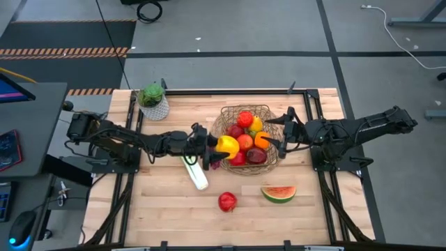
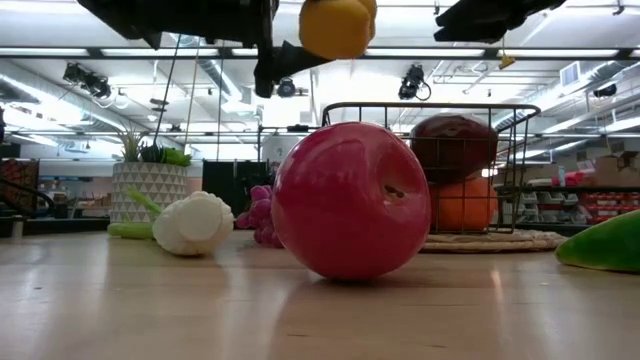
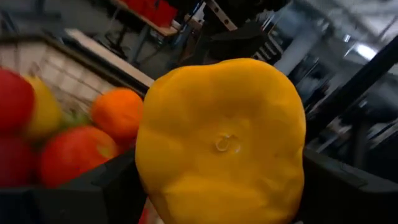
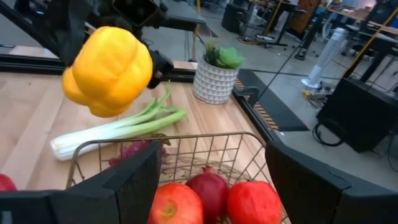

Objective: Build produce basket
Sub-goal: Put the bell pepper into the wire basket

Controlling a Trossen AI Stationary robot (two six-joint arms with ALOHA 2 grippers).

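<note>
Two arms are seen from above, meeting at the basket (image 1: 245, 110): the left gripper (image 1: 217, 148) is pinched on the yellow pepper (image 1: 228, 145) at the basket's left rim, while the right gripper (image 1: 281, 134) is held with spread fingers at the right rim. Several fruits are already piled inside; the leek (image 1: 195, 171), an apple (image 1: 227, 201) and the watermelon slice (image 1: 279, 193) are left on the table (image 1: 139, 209), and the potted plant (image 1: 153, 101) is set near the far left corner.

From table height, the pepper (image 2: 337, 25) is shown lifted well above the wood, with the apple (image 2: 350, 198) large in front and the basket (image 2: 505, 150) behind it.

Through the left wrist camera, the pepper (image 3: 221, 143) is seen clamped between the dark fingers, with basket fruit beyond.

Through the right wrist camera, the pepper (image 4: 109, 70) is shown just outside the wire rim (image 4: 161, 144), above the leek (image 4: 118, 129), and the spread fingers (image 4: 118, 186) are empty.

For a clean placement, the pepper is best carried fully over the rim, lowered onto a stable gap in the pile, then released gently so that nothing is knocked out
</note>
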